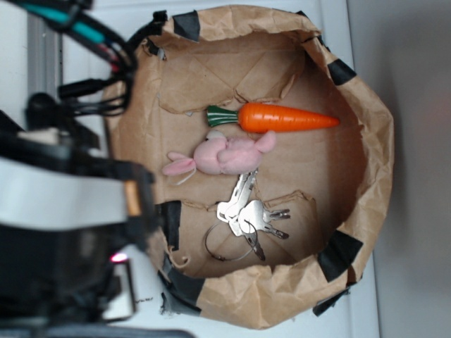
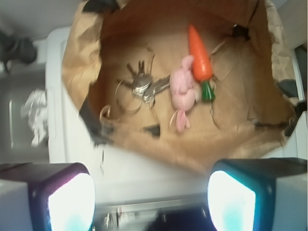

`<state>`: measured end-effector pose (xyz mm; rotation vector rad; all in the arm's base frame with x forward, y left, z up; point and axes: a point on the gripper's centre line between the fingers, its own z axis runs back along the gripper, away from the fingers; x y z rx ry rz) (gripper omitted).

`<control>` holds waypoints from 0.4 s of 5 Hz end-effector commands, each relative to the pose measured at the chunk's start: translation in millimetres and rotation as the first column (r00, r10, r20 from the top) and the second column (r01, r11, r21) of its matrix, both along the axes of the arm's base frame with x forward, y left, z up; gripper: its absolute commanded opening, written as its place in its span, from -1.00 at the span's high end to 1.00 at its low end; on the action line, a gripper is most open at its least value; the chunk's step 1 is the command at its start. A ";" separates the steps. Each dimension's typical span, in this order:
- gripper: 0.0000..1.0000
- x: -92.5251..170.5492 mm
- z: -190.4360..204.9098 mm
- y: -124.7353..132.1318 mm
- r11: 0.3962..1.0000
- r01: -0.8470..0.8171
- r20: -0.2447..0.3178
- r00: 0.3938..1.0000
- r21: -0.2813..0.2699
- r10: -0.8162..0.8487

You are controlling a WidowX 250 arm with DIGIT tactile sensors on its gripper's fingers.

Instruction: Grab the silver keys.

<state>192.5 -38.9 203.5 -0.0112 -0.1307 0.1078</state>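
Hand [image 2: 151, 199]: nearest the wrist camera, two pale glowing fingertips [image 2: 70, 202] at the bottom corners, spread wide apart, nothing between them; outside the bag, above its near rim.
Arm [image 1: 70, 204]: dark and blurred at the left of the exterior view, cables trailing above, small red light near its lower edge.
Paper bag [image 1: 366, 169]: brown, crumpled, rolled down into a shallow bowl, patched with black tape [image 1: 342, 253] at several spots on the rim; resting on a white worktop [image 1: 402, 296].
Silver keys [image 1: 246, 211]: on the bag's floor, several shiny keys fanned out, thin wire ring [image 1: 215, 243] lying on the side toward the arm; one key tip reaching up to the bunny, touching or nearly so.
Pink plush bunny [image 1: 222, 156]: lying on its side between keys and carrot, just beside both.
Orange carrot [image 1: 285, 118]: toy with green stalk end, lying flat, pointed tip away from the arm, longer than the key bunch.
Crumpled white object [image 2: 36, 115]: off to the left in the wrist view, outside the bag, too blurred to name.
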 end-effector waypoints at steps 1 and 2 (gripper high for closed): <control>-1.00 38.7 -0.8 14.3 0.998 0.008 0.063 0.998 -0.069 -0.004; -1.00 47.4 -14.6 26.4 0.998 -0.010 0.066 0.998 -0.066 0.014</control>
